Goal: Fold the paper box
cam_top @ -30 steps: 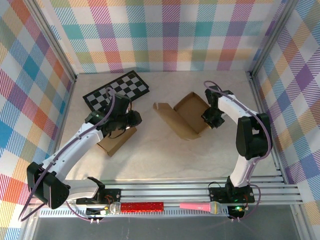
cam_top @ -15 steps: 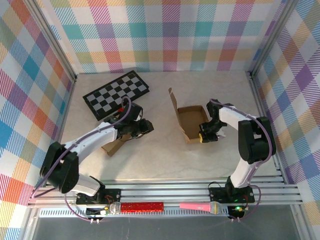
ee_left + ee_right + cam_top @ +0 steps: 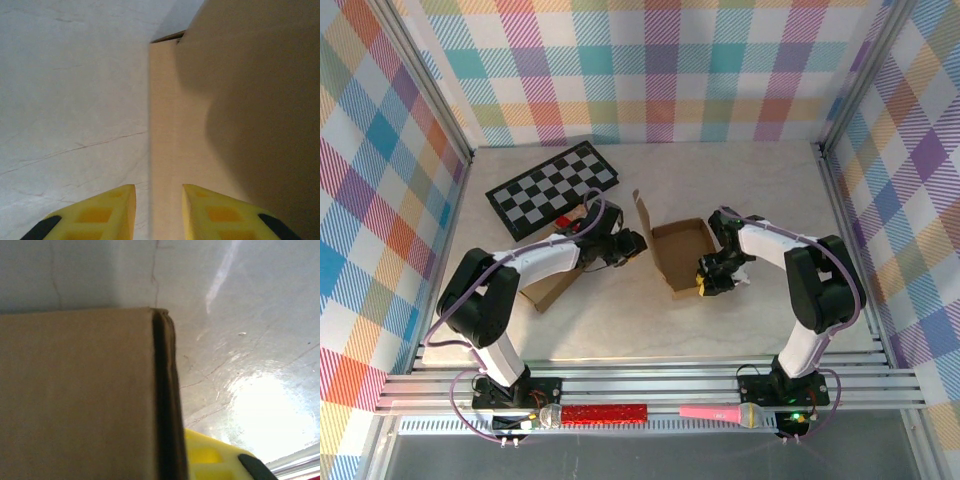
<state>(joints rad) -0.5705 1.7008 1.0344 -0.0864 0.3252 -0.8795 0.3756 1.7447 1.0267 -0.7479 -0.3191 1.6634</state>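
Red glittery microphone (image 3: 605, 412) and pink microphone (image 3: 715, 412) lie end to end on the metal rail (image 3: 650, 385) at the near edge, between the two arm bases. Pale marble-look tabletop (image 3: 650, 320) lies beyond.

Brown cardboard box (image 3: 682, 250), half folded, sits mid-table slightly right of centre. Its open top faces up, and one long flap (image 3: 642, 212) stands up at its left side.

Right gripper (image 3: 712, 283) is low at the box's near right corner, against the wall there. The right wrist view shows the box wall (image 3: 75, 400) edge-on with a doubled edge. One yellow finger (image 3: 215, 460) is just beside its outer face. The other finger is hidden behind the card, so cannot tell whether this tool pinches the wall or is slack.

Left gripper (image 3: 632, 243) reaches in from the left, just beside the standing flap. In the left wrist view its two yellow fingertips (image 3: 107, 210) are spread a little, with a clear gap and nothing clamped. A cardboard panel (image 3: 225, 125) lies ahead, its straight edge in line with the gap and bare table to its left.

Flat brown cardboard piece (image 3: 548, 287) lies under the left forearm, apart from the box. Black-and-white chequered board (image 3: 552, 185) lies far left, tilted, near the back wall. Pastel plaid walls (image 3: 650, 70) close three sides.
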